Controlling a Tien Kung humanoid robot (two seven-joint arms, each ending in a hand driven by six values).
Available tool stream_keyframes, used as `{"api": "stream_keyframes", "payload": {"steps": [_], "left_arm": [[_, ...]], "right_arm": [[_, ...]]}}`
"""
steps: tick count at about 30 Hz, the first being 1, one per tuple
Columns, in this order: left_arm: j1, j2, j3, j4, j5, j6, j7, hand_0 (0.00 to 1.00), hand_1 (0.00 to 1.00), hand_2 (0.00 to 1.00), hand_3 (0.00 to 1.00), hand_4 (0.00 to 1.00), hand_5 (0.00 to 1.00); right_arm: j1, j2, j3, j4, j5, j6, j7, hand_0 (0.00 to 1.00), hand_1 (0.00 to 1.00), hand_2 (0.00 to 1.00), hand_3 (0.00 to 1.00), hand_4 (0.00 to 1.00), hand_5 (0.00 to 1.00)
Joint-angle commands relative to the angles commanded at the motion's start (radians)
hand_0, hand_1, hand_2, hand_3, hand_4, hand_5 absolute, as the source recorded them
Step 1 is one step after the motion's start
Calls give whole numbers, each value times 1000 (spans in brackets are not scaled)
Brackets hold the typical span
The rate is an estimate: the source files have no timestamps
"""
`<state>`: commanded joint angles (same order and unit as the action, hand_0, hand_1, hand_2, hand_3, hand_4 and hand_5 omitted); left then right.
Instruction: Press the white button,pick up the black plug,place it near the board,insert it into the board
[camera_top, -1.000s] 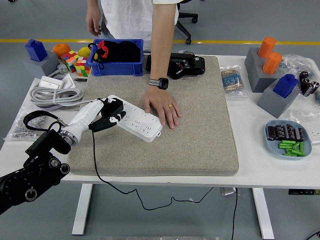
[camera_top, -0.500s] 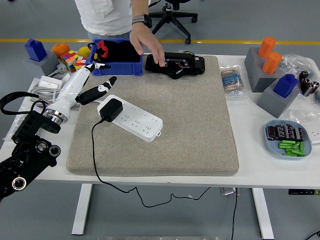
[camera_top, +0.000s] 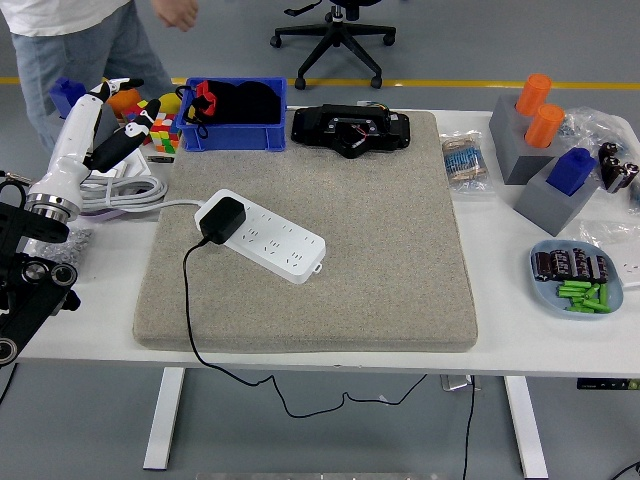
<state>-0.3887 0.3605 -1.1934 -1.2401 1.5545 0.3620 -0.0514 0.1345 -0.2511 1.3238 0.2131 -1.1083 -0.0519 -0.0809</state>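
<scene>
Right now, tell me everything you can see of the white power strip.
The white power strip is a long, flat plastic bar with rows of sockets. It lies diagonally on the grey mat, left end farther from the camera. A black plug with its black cable sits in the left end. A white cord leaves that end. No hand touches it.

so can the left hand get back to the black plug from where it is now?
Probably yes. The left hand is up at the table's left edge, fingers open and empty. The black plug sits in the power strip on the mat, with nothing standing between them.
</scene>
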Motion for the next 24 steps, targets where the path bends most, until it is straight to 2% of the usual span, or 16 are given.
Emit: {"api": "stream_keyframes", "payload": {"steps": [5, 6, 11, 12, 13, 17, 18, 24], "left_arm": [[28, 3, -84, -19, -20, -26, 41, 998, 957, 880, 819, 738, 815], [36, 0, -105, -23, -20, -27, 44, 992, 937, 872, 810, 774, 653], [59, -17, -177, -34, -41, -33, 51, 992, 937, 872, 810, 774, 653], [61, -20, -187, -34, -41, -36, 53, 973, 909, 837, 808, 779, 596], [64, -24, -201, -35, -42, -37, 54, 973, 909, 837, 808, 779, 596], [73, -36, -238, -38, -38, -44, 62, 973, 909, 837, 808, 779, 596], [76, -38, -246, -39, -37, -45, 63, 940, 888, 824, 803, 776, 572], [92, -50, -280, -41, -27, -42, 64, 950, 888, 820, 803, 779, 562]], "right_arm": [[5, -4, -2, 1, 1, 0, -2, 612, 578, 575, 580, 651, 395], [6, -4, -3, 2, 1, 1, -4, 613, 578, 575, 581, 650, 394], [6, -5, -11, 1, 1, 3, -9, 613, 578, 575, 581, 650, 394], [6, -4, -12, 1, 1, 3, -10, 613, 579, 575, 582, 651, 394], [6, -4, -13, 2, 1, 4, -11, 613, 579, 575, 582, 651, 394], [7, -3, -14, 3, 0, 4, -11, 613, 579, 575, 582, 651, 394], [8, -4, -15, 3, 0, 4, -10, 613, 579, 575, 582, 651, 394], [10, -5, -21, 4, 3, 4, -10, 613, 580, 575, 582, 651, 394]]}}
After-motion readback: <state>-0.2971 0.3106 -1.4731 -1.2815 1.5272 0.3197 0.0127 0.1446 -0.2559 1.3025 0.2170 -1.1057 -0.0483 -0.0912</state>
